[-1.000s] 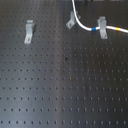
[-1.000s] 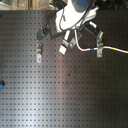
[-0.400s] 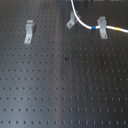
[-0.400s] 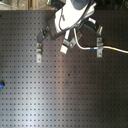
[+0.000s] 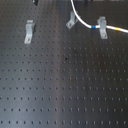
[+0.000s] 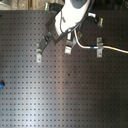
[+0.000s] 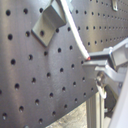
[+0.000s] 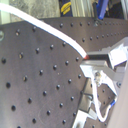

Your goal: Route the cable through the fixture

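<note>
The gripper (image 6: 68, 36) hangs over the far part of the board, its fingertips (image 7: 102, 56) pinched together on the cable (image 5: 80, 18), which enters them as a curving white line in both wrist views. Over the last second the arm has turned and shifted slightly, so that the gripper now sits just above the fixture (image 6: 69, 46), the short forked clip in the middle of the row; in the first exterior view the cable has swept with it and now passes just beside the fixture's top. From there the cord runs on to the taller clip (image 5: 102, 26), where its blue and yellow bands lie, and off the board's edge. Whether the cable already sits between the fixture's prongs is hard to say at this resolution; it looks to be beside the fork rather than in it. I judge the routing begun but unfinished, with lowering into the fork next.
</note>
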